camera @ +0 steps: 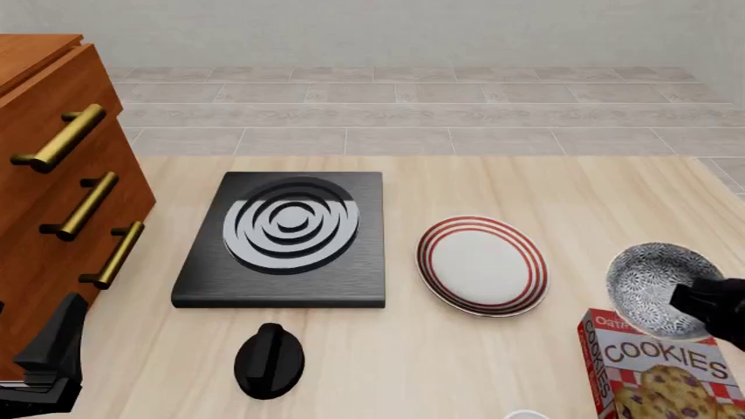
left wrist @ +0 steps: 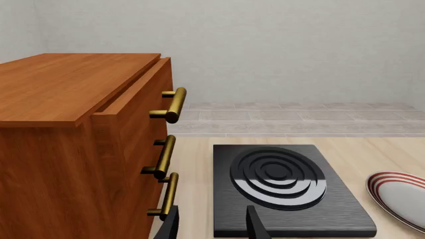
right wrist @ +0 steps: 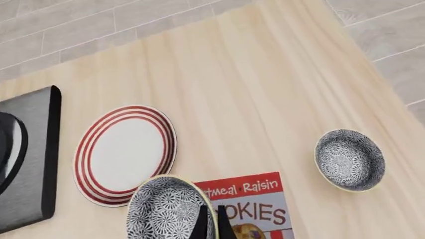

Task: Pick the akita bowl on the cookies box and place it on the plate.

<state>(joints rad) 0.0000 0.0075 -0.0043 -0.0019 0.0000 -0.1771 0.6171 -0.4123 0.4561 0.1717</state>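
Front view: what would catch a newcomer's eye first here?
Probably the red-ringed plate mid-table, beside the black stove on its left. At the right edge, the right gripper grips the rim of a speckled bowl above the cookies box. The right wrist view shows a second bowl alone on the table.

We see a black square stove with grey rings lying toward the table's left side, beside a wooden drawer cabinet at the left edge. A black knob sits near the front edge, and a second speckled bowl rests toward the right edge.
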